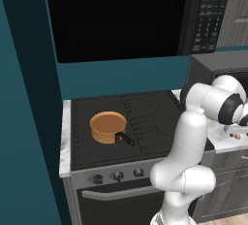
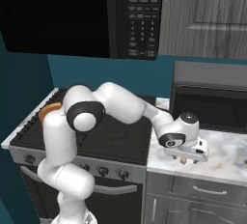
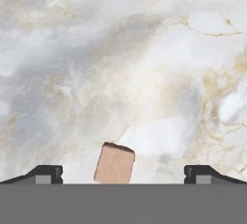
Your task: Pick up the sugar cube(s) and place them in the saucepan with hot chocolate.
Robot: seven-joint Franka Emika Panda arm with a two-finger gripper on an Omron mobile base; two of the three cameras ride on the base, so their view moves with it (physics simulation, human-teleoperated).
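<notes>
A small tan sugar cube [image 3: 114, 164] lies on the marble counter [image 3: 144, 63], between my gripper's [image 3: 124, 175] two dark fingertips [image 3: 46, 172]. The jaws stand wide apart, a clear gap on each side of the cube, and nothing is held. From the right base camera my gripper [image 2: 186, 158] hangs low over the counter just right of the stove, with the cube [image 2: 183, 161] a brown speck under it. The orange-copper saucepan [image 1: 107, 126], black handle toward the front right, sits on the stove's left front burner. Its rim [image 2: 48, 111] peeks out behind my arm.
The black stove [image 1: 145, 117] lies left of the marble counter [image 2: 226, 160]. A dark countertop microwave [image 2: 212, 102] stands at the back of the counter, close behind my hand. A black over-range microwave [image 2: 96, 15] hangs above the stove. A teal wall [image 1: 24, 122] bounds the left.
</notes>
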